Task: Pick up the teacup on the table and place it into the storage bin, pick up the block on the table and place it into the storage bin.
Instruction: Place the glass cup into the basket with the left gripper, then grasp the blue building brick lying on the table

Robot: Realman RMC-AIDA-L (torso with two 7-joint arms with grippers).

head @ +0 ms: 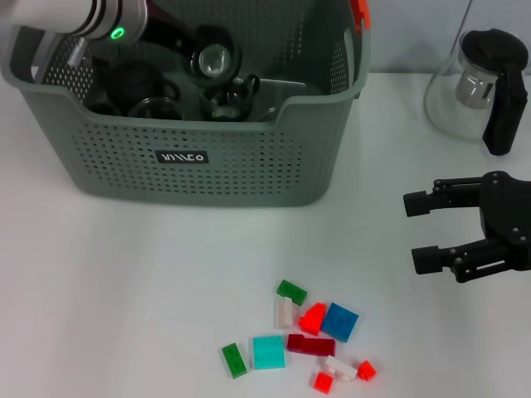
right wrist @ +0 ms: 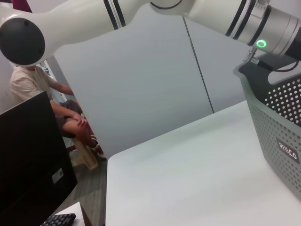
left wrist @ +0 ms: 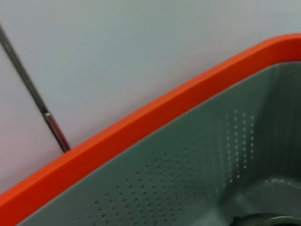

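Inside storage bin (head: 191, 157): left gripper (head: 184, 36), below rim.

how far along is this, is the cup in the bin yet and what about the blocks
Likely done: dark glassware, apparently the teacup, sits inside the grey-green perforated storage bin, where the left arm reaches in. In hand: nothing visible; the right pincer hovers open beside the table. Left: the small coloured plastic blocks lie on the white table.

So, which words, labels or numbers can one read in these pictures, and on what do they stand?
Small black label on the front of the storage bin: white letters, too blurred to read for certain.
The same label in the right wrist view: also unreadable.
Nothing else carries text.
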